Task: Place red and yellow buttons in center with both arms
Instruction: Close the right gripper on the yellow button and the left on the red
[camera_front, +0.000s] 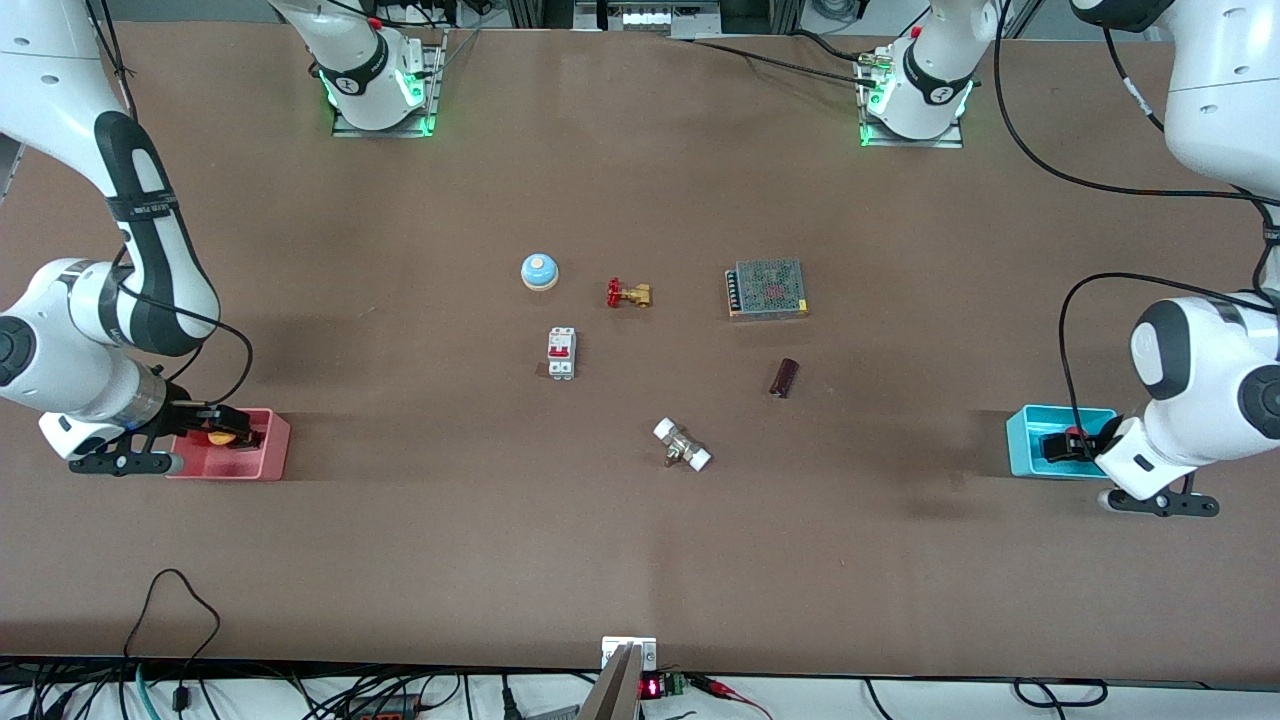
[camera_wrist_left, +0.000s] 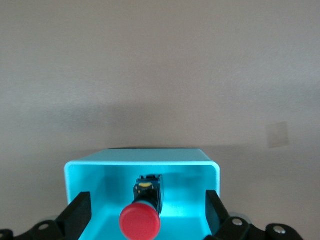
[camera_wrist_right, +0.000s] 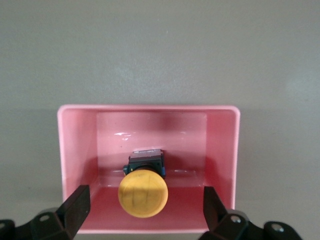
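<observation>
Both grippers hang open to straddle their buttons, left gripper (camera_wrist_left: 145, 220) over the red button (camera_wrist_left: 140, 221) in the cyan bin (camera_wrist_left: 142, 156), right gripper (camera_wrist_right: 145, 212) over the yellow button (camera_wrist_right: 143, 192) in the pink bin (camera_wrist_right: 148, 109), seemingly not yet touching.

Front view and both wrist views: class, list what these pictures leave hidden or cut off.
- Red button in the cyan bin: front view, mostly hidden by the left gripper.
- Yellow button in the pink bin: front view, partly covered by the right gripper.
- Both wrist views: finger bases cut off by the frame edge.
- Power supply markings: too small.
</observation>
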